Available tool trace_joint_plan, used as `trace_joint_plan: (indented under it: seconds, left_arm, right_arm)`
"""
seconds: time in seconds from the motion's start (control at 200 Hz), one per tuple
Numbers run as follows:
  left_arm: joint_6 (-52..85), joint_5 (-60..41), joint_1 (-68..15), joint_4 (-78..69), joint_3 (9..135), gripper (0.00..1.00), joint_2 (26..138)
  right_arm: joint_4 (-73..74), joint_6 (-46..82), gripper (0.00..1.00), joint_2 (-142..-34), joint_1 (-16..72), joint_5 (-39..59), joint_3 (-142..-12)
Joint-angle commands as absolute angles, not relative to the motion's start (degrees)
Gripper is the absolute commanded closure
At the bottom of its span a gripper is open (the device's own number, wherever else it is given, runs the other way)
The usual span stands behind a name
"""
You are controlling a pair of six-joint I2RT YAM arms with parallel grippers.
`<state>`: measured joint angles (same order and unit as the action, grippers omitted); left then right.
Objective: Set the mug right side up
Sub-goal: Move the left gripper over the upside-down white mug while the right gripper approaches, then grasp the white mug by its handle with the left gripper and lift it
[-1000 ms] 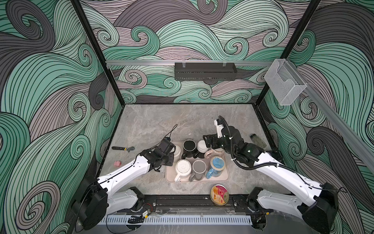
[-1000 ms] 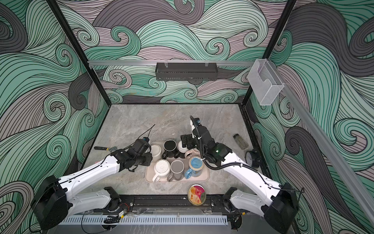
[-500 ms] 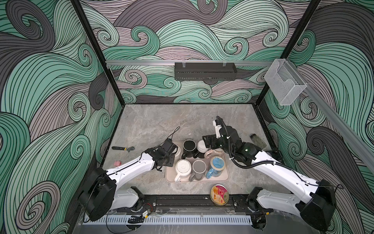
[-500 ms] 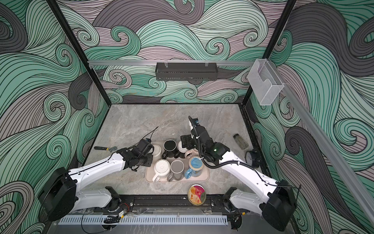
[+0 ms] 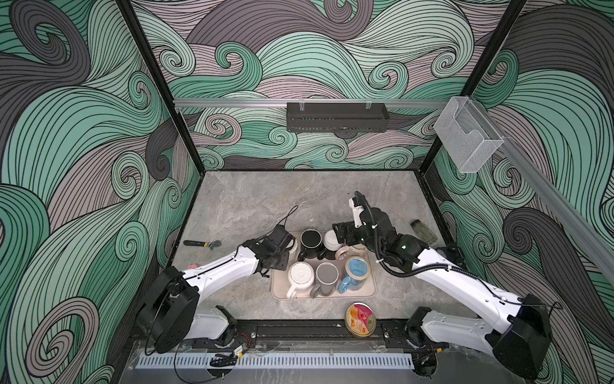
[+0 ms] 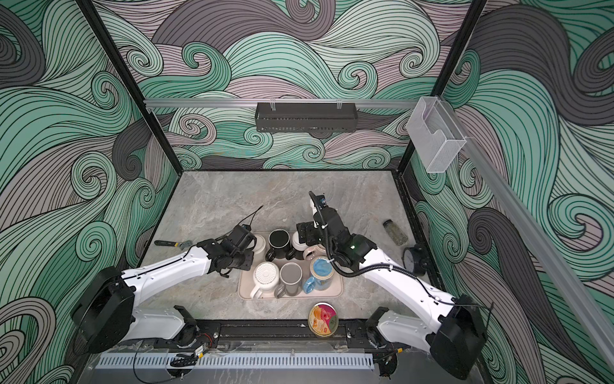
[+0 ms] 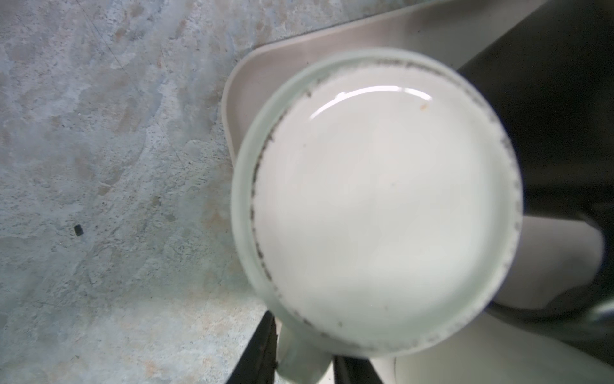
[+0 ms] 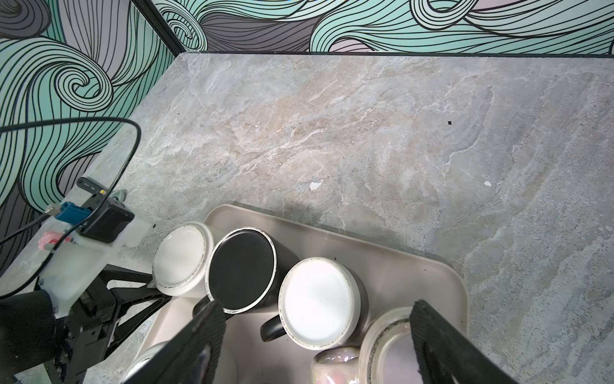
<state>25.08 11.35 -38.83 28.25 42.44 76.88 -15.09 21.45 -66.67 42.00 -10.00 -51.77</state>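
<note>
A white mug (image 7: 382, 206) stands upside down in the far left corner of the beige tray (image 7: 239, 83), its base filling the left wrist view. My left gripper (image 7: 300, 372) is closing on its handle (image 7: 300, 362), with a black finger on each side. In both top views the left gripper (image 5: 285, 247) covers most of this mug. My right gripper (image 8: 315, 332) hangs open above the tray's far right part, over a white-based black mug (image 8: 319, 302) and a pink pearly mug (image 8: 392, 349).
More mugs crowd the tray (image 5: 368, 292): a black one (image 5: 310, 239), a ribbed white one (image 5: 300, 276), a grey one (image 5: 327, 276), a blue one (image 5: 357, 269). On the table lie a wrench (image 5: 202, 243), a small jar (image 5: 423, 231) and a round tin (image 5: 360, 319).
My left arm has dropped lower beside the tray and its jaws have narrowed onto the white mug's handle. The right gripper has barely moved.
</note>
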Motion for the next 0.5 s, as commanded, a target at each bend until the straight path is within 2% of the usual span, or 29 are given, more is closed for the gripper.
trace_joint_plan:
  seconds: [0.0, 0.255, 0.46, 0.495]
  left_arm:
    - [25.67, 12.51, -39.15, 27.93, 44.34, 0.73, 78.04]
    - [25.67, 13.96, -39.18, 28.1, 44.21, 0.8, 78.29]
    - [25.58, 15.24, -39.25, 28.96, 44.82, 1.0, 77.39]
    - [25.6, 15.72, -39.34, 29.22, 44.85, 1.0, 77.14]
  right_arm:
    - [-13.86, 21.33, 0.13, -67.44, 42.21, -9.25, -50.94]
    - [-13.46, 21.61, 0.14, -67.78, 42.21, -8.6, -50.71]
    - [-13.2, 21.97, 0.15, -67.68, 42.19, -8.15, -50.68]
    - [-13.16, 21.98, 0.15, -67.68, 42.19, -7.85, -50.8]
